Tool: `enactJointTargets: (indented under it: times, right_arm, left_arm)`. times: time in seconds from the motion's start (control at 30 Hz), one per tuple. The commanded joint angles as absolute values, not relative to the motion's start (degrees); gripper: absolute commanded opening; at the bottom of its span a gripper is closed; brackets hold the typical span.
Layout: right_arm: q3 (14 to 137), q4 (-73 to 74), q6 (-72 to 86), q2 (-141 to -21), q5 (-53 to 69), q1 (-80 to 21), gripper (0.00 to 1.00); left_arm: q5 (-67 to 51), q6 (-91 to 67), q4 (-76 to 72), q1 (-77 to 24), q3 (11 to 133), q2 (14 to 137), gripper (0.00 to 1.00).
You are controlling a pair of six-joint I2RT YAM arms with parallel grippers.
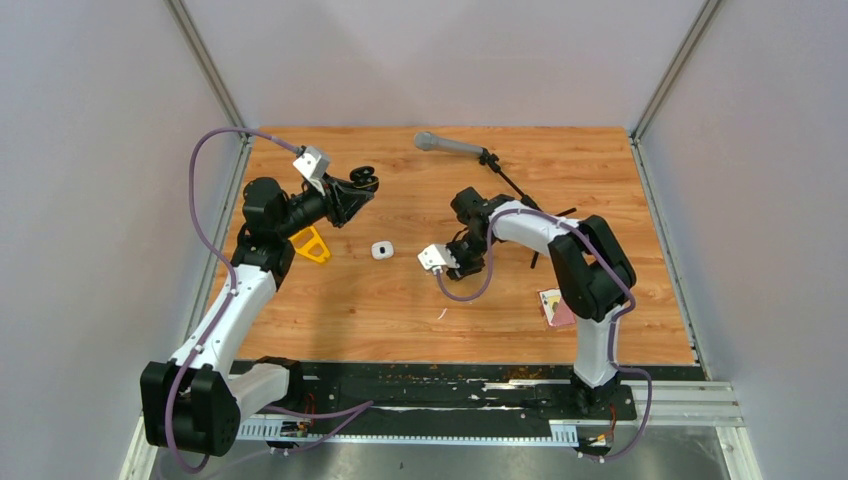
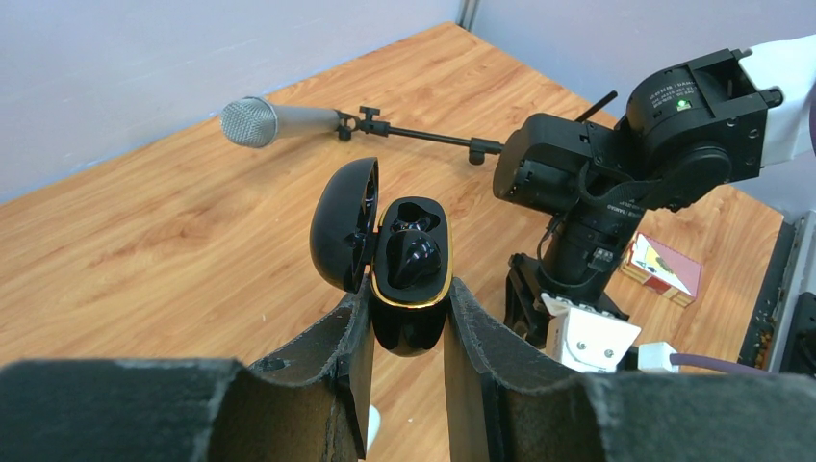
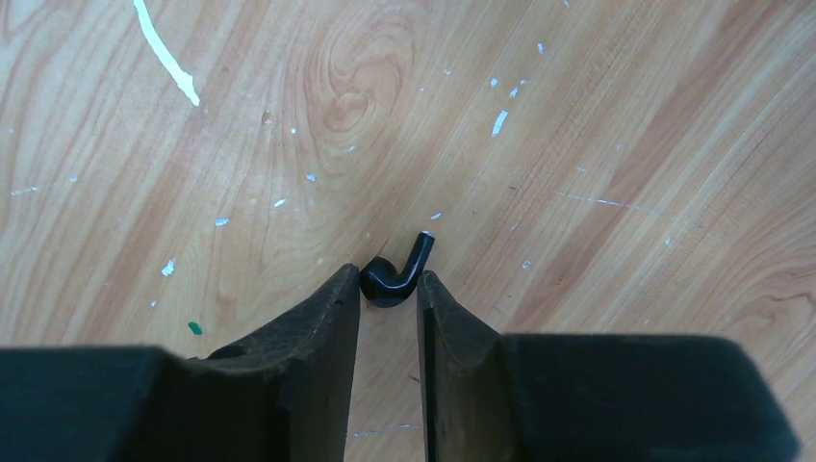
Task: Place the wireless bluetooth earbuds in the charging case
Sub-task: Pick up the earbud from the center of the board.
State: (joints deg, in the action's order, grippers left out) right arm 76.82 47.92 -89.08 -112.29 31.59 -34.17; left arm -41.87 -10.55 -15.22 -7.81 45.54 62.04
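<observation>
Earbud, black short-stemmed plastic (image 3: 393, 276), lies on the wood-grain table (image 3: 577, 144) in the near half, right of centre. The right gripper (image 3: 388, 289) points down at it. Its jaws stand narrow, with one black fingertip at each side of the earbud's bulb and the stem projecting beyond the tips. Whether the tips actually clamp it cannot be told.

In the same near band, a thin white sliver (image 1: 442, 313) lies left of the right arm, and a small pink-and-white box (image 1: 556, 306) lies beside that arm's lower link.

Farther out, a small white rounded case (image 1: 381, 250) rests on the table between the two arms. A yellow triangular plastic frame (image 1: 312, 244) lies beside the left arm.

Beyond these, the left gripper (image 2: 409, 289) is closed on a glossy black gold-rimmed charging case (image 2: 412, 255), held above the table with its lid open.

Near the far edge lies a grey-headed microphone (image 1: 440, 143), with its black stand legs just behind the right arm.
</observation>
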Motion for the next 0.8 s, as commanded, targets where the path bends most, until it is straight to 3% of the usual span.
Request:
enactJointTargets:
  times: [0.0,0.3,0.53,0.77]
  right_arm:
    - [78.33,50.07,-86.34,-114.02,33.24,-35.24,0.23]
    - [83.53,57.45,-76.92,-113.49,32.37,-34.79,0.07]
    - [93.97,73.46,-62.32,-110.20,42.91,-33.42,0.07]
    - [100.00,78.71,-56.46,-108.94,40.63,-33.02,0.07]
  left_arm:
    - [-42.01,-10.37,-17.67,-7.47,46.76,61.51,0.00]
    - [-42.19,-10.19,-17.75,-7.47,46.34,61.42,0.00]
    - [-46.17,-3.41,-19.94,-7.51,42.76,63.27,0.00]
    - [-52.80,12.71,-19.78,-8.00,37.01,66.82,0.00]
